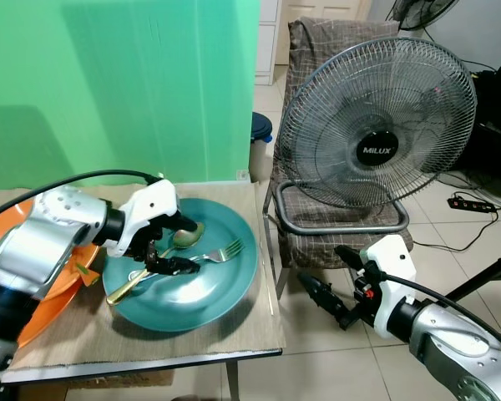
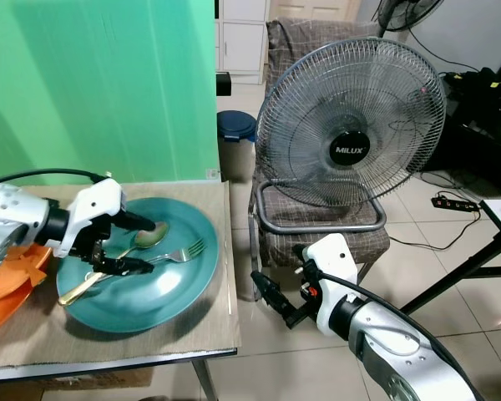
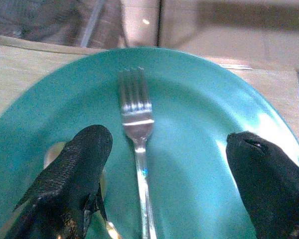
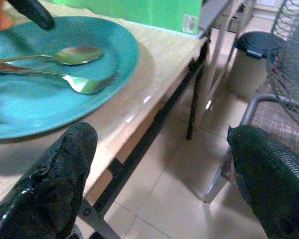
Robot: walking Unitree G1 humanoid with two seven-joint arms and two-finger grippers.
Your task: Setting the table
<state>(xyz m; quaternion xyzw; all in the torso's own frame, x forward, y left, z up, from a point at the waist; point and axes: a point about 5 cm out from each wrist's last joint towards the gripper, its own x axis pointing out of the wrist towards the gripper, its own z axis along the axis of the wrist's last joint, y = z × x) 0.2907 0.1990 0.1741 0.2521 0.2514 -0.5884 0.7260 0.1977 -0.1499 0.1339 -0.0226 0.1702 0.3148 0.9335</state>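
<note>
straddling the fork (image 3: 136,144) with fingers spread and unclamped, the left gripper (image 1: 169,242) sat low over the teal plate (image 1: 225,288), apparently poised to lift cutlery. a spoon (image 4: 65,55) lay beside the fork, its handle sticking out past the fingers. the right gripper (image 1: 334,284), fingers apart, hung idle off the table edge (image 1: 267,276).

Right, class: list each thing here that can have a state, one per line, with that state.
Left gripper: open, fingers straddling the fork.
Right gripper: open, off the table.
Fork: lying flat in the teal plate.
Spoon: lying in the plate.
Fan: cannot tell whether it is running.
</note>
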